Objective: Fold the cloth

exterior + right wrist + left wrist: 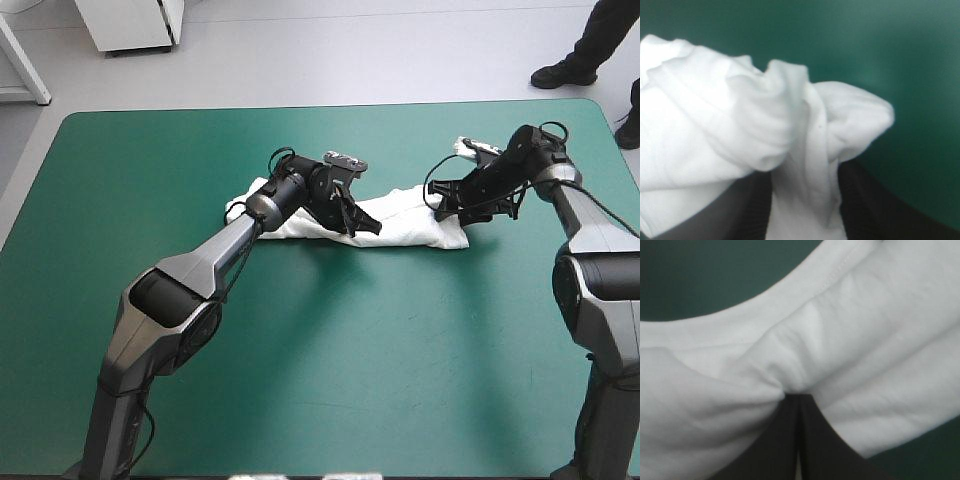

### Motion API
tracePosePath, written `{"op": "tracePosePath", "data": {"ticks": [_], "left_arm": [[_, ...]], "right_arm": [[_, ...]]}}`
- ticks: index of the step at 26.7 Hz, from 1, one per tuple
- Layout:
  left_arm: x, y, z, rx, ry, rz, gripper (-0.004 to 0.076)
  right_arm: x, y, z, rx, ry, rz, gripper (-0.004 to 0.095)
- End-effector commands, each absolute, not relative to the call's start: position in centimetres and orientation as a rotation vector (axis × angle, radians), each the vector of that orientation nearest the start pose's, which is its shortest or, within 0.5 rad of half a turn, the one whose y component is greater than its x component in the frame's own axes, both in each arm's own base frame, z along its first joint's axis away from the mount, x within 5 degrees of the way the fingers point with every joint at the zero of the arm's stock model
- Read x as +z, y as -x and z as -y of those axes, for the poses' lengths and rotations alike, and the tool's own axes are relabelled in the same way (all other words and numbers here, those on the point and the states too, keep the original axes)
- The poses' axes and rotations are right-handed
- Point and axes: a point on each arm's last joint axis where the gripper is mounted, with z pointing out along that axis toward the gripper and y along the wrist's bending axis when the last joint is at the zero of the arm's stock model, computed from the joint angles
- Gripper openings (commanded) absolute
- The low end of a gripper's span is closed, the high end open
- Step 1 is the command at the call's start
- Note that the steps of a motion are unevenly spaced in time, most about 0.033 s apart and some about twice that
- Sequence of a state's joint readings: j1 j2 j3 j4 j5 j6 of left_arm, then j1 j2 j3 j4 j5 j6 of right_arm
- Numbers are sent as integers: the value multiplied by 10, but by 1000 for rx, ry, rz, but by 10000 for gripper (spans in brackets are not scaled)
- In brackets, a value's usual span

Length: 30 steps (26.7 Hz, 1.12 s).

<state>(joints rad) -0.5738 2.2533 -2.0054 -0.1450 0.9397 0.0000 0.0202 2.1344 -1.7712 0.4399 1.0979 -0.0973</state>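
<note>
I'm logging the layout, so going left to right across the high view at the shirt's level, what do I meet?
Teal-green cover → left gripper → right gripper → cover again. The T-shirt stretches past both grippers, so it has no single place in the order.

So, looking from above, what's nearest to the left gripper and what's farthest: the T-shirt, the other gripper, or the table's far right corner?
Measured from the left gripper in the high view:
1. T-shirt: pinched between its fingers, touching.
2. right gripper: off to its right, closing on the shirt's other end.
3. table's far right corner: well beyond the right gripper, plainly farthest.
</note>
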Motion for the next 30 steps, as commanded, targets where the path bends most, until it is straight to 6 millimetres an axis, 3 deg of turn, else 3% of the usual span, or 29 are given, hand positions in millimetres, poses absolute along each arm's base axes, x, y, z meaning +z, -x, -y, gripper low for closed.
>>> {"op": "tracePosePath", "data": {"ticks": [1,2,5,12,18,22,28,30], "left_arm": [[258,-409,281,-420,-668,-2526,-10],[258,-409,281,-419,-668,-2528,-10],[258,-409,281,-415,-670,-2527,-10],[258,-409,280,-412,-671,-2527,-10],[258,-409,280,-411,-671,-2526,-10],[258,-409,280,-414,-672,-2532,-10],[257,-409,280,-401,-678,-2534,-10],[268,-407,275,-375,-666,-2517,-10]], "right_arm": [[229,-448,-57,555,-3,-2830,49],[232,-449,-57,542,-14,-2821,-9],[250,-446,-57,555,-1,-2776,-17],[325,-421,-64,658,79,-2586,-17],[365,-397,-78,772,159,-2481,-17],[379,-387,-88,804,208,-2443,-17],[378,-386,-93,802,226,-2444,-17],[379,-387,-93,797,223,-2433,-17]]}}
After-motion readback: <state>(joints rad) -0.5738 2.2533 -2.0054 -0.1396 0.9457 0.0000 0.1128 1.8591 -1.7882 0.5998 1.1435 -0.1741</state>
